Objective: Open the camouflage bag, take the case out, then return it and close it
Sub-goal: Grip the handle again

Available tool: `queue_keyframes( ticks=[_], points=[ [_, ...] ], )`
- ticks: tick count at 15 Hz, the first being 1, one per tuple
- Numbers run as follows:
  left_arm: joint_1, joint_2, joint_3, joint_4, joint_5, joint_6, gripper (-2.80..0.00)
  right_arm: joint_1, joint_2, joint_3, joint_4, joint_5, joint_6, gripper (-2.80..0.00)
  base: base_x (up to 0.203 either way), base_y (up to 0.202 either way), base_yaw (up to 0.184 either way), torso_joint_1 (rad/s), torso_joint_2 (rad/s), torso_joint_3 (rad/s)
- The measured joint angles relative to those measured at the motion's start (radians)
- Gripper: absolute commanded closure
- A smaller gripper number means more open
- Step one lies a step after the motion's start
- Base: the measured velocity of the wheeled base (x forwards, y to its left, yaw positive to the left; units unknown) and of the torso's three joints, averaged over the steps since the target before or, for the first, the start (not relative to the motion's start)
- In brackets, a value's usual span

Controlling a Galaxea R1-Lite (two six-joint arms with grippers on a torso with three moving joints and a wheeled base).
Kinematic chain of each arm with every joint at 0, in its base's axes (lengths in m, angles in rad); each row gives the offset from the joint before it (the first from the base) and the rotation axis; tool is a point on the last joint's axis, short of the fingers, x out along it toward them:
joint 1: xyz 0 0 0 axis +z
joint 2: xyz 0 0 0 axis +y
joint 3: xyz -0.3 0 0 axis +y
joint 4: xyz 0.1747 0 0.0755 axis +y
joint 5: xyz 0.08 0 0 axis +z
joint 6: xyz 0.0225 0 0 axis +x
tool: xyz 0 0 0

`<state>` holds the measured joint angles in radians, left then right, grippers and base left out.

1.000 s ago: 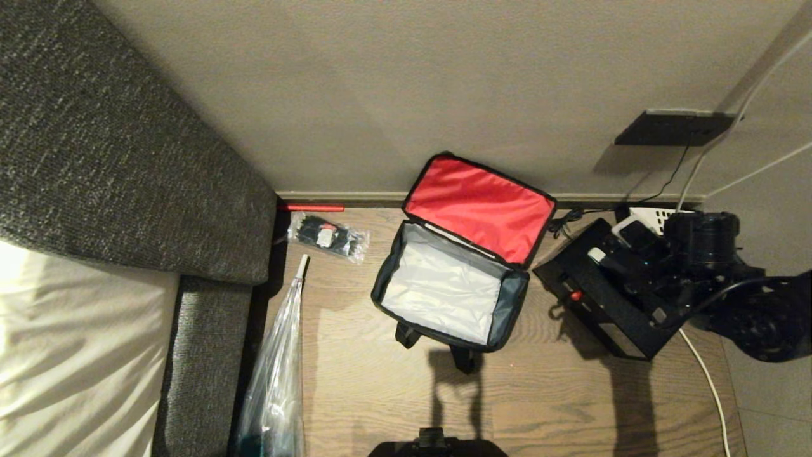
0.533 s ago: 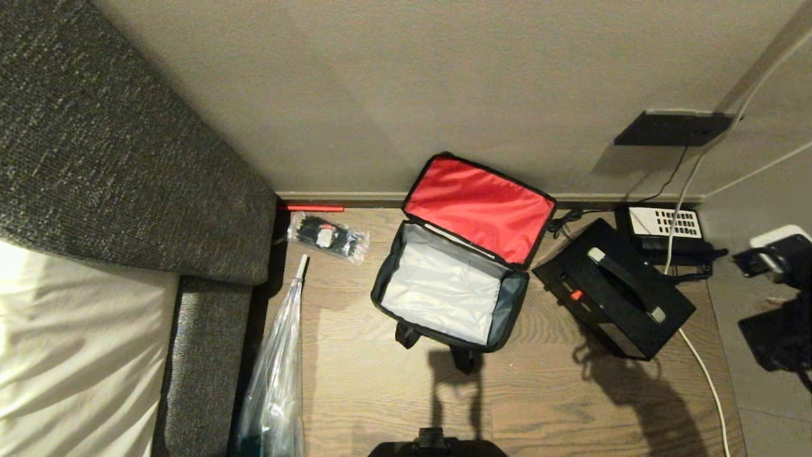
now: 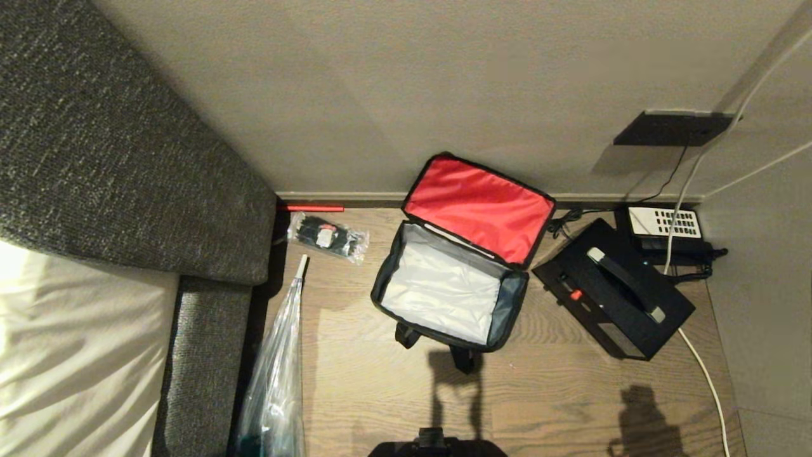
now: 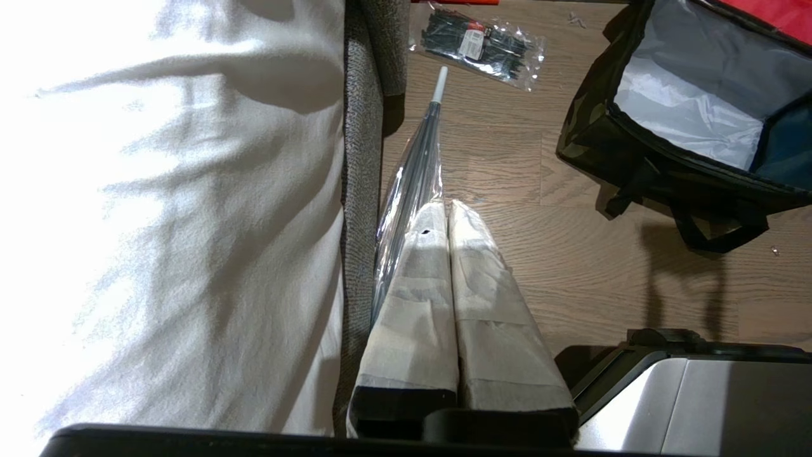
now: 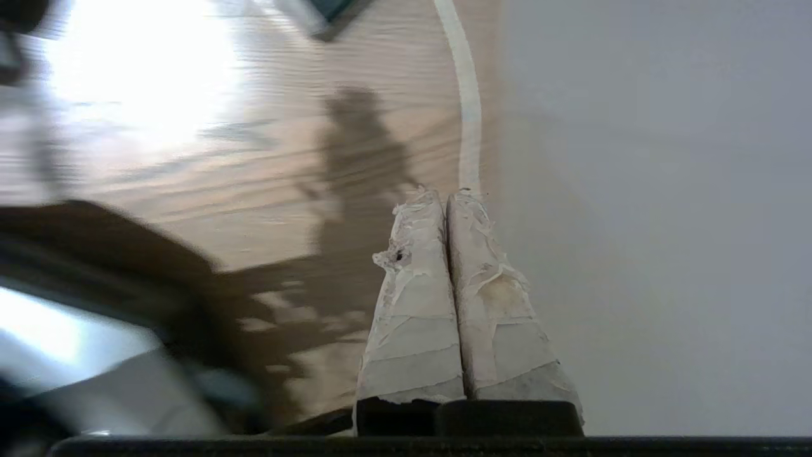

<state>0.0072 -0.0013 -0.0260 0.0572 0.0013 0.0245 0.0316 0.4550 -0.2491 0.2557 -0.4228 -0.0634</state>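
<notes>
Camouflage bag (image 3: 449, 295) gapes empty on the wooden floor (image 3: 545, 393), the case (image 3: 614, 297) beside it near the wall, both grippers pressed together and empty; the case's handle risks snagging on the bag's rim.

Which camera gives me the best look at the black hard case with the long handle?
The head view: the black rectangular hard case sits whole on the wood floor, right of the open camouflage fabric bag, handle and red button visible. The left wrist view misses it; the right wrist view shows no recognisable case.
</notes>
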Motion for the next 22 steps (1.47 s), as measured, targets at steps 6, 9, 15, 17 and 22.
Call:
queue_keyframes(
  ticks=[6,9,15,17,22],
  points=[
    [0.000,0.000,0.000,0.000,0.000,0.000,0.00,-0.034,-0.296,0.159,-0.133,0.335,0.031,0.00,0.000,0.000,0.000,0.000,0.00,0.000],
    [0.000,0.000,0.000,-0.001,0.000,0.000,0.00,-0.032,-0.399,0.203,-0.168,0.419,0.048,0.00,0.000,0.000,0.000,0.000,0.00,0.000],
    [0.000,0.000,0.000,-0.001,0.000,0.000,0.00,-0.030,-0.457,0.216,-0.166,0.425,0.007,0.00,0.000,0.000,0.000,0.000,0.00,0.000],
    [0.000,0.000,0.000,-0.001,0.000,0.000,0.00,-0.030,-0.460,0.214,-0.163,0.425,0.003,0.00,0.000,0.000,0.000,0.000,0.00,0.000],
    [0.000,0.000,0.000,-0.001,0.000,0.000,0.00,-0.030,-0.460,0.214,-0.161,0.425,0.003,0.00,0.000,0.000,0.000,0.000,0.00,0.000]
  ],
)
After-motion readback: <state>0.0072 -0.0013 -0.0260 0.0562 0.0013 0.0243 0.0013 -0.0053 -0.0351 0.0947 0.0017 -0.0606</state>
